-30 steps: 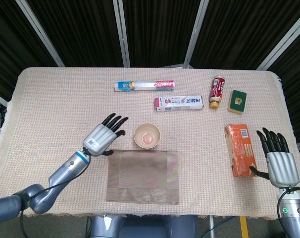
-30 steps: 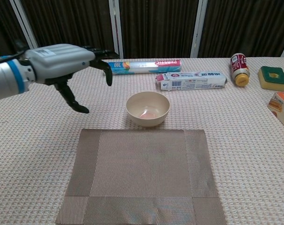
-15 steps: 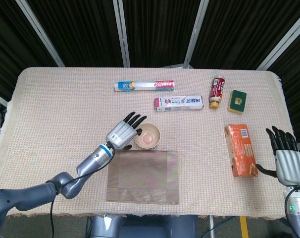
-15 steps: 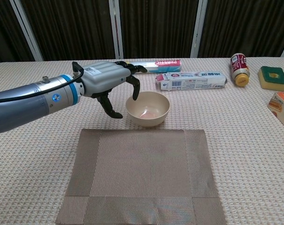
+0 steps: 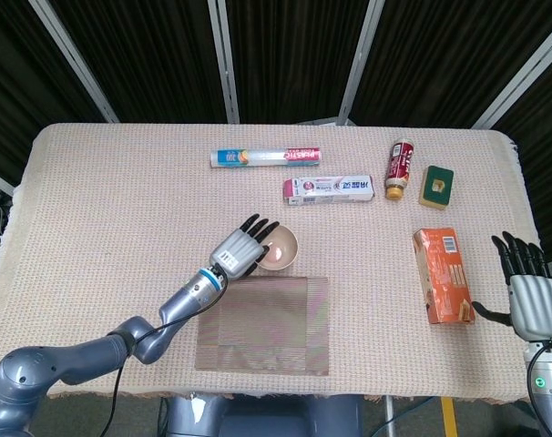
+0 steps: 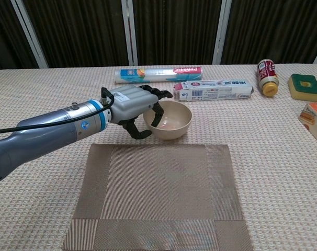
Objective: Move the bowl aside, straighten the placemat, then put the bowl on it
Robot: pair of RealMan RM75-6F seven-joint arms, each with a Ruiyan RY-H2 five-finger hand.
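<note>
Bowl [image 6: 171, 120] sits on the bench [image 5: 94, 209] just behind the placemat [image 6: 157, 196]; I have my left robot hand [image 6: 132, 107] gripping its rim. My right robot hand [image 5: 529, 291] hovers empty, fingers spread.

A cream bowl [image 6: 171, 119] with a pinkish inside is seen at the centre. The placemat [image 6: 157, 196] below it is woven brown-grey with darker bands at the edges. The left hand [image 6: 132, 107] is silver with black fingers [image 6: 157, 94]. At the right edge, an orange box [image 5: 443, 274] is shown on the beige woven tablecloth [image 5: 94, 218]
</note>
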